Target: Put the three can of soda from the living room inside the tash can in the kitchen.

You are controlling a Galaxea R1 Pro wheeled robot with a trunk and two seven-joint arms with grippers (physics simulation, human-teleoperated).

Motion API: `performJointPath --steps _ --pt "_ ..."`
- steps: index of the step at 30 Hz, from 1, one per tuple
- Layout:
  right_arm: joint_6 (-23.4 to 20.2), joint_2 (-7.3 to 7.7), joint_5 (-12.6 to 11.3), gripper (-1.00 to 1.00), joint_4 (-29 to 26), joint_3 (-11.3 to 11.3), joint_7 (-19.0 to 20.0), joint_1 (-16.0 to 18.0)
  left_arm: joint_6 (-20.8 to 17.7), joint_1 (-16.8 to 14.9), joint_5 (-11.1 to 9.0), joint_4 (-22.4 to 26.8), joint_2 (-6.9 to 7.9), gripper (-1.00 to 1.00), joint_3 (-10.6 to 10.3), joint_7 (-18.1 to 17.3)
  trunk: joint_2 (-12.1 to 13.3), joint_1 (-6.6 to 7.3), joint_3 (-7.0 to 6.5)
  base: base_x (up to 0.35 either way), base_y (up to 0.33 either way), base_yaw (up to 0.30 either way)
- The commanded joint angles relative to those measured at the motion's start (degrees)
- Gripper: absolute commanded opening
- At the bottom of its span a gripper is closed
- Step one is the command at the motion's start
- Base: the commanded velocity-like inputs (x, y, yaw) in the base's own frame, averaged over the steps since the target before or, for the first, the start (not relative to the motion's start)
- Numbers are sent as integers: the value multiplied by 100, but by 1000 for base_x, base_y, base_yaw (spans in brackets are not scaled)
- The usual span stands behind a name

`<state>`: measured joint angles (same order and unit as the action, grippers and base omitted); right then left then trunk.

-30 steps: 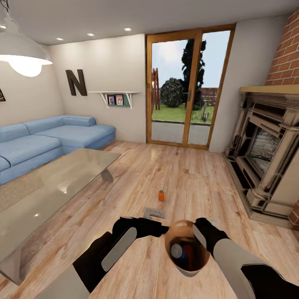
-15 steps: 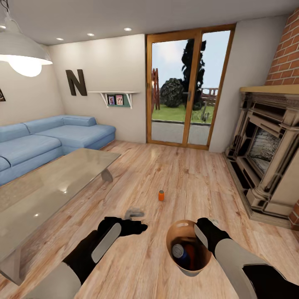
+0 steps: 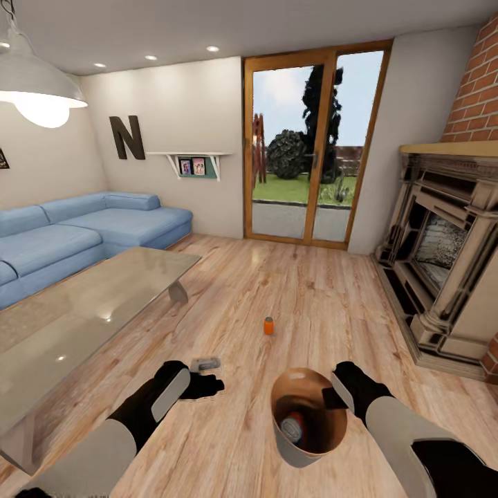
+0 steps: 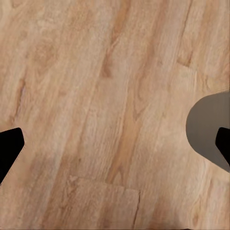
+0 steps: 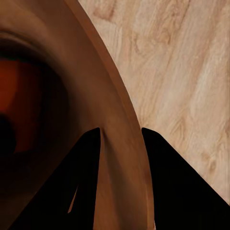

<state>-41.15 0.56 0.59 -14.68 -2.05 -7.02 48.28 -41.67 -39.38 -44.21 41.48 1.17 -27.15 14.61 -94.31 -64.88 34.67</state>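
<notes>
1. While the right gripper (image 5: 120,143) pinches the rim of the trash can (image 3: 294,449), one finger inside the glossy brown wall and one outside, the can hangs tilted just left of it over the plank floor (image 3: 304,290); a reddish soda can (image 3: 296,423) lies at its bottom.
2. Across from it, the left gripper (image 3: 206,373) hovers above bare planks, fingers spread wide and holding nothing; the wrist view shows the bucket's grey side (image 4: 207,127) at one fingertip.
3. Beyond both grippers, well apart, the orange soda can (image 3: 268,325) stands upright on the floor.
4. Farther left sit the glass table (image 3: 83,325) and blue sofa (image 3: 90,232); the fireplace (image 3: 443,256) stands right.
</notes>
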Motion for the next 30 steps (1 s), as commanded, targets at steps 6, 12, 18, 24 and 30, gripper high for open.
performJointPath --steps 6,12,18,24,30 --pt "-15 47 -114 -100 3 48 151 2 186 -118 12 -526 -12 100 -4 -3 0 0 -1 61 0 0" --pt "7 55 -111 -100 18 44 164 -20 496 -142 23 -1229 -26 100 -48 -2 0 0 -1 59 0 0" --pt "264 148 -108 -100 37 42 164 -78 817 -138 21 -1466 -35 100 -51 -6 0 0 -1 14 0 0" --pt "782 321 -111 -100 86 37 181 -376 1037 -107 20 -1515 -48 100 -58 -3 0 0 -1 3 0 0" --pt "1247 378 -114 -100 101 32 184 -679 1366 -84 23 -1531 -54 100 -62 -10 0 0 -1 0 0 0"
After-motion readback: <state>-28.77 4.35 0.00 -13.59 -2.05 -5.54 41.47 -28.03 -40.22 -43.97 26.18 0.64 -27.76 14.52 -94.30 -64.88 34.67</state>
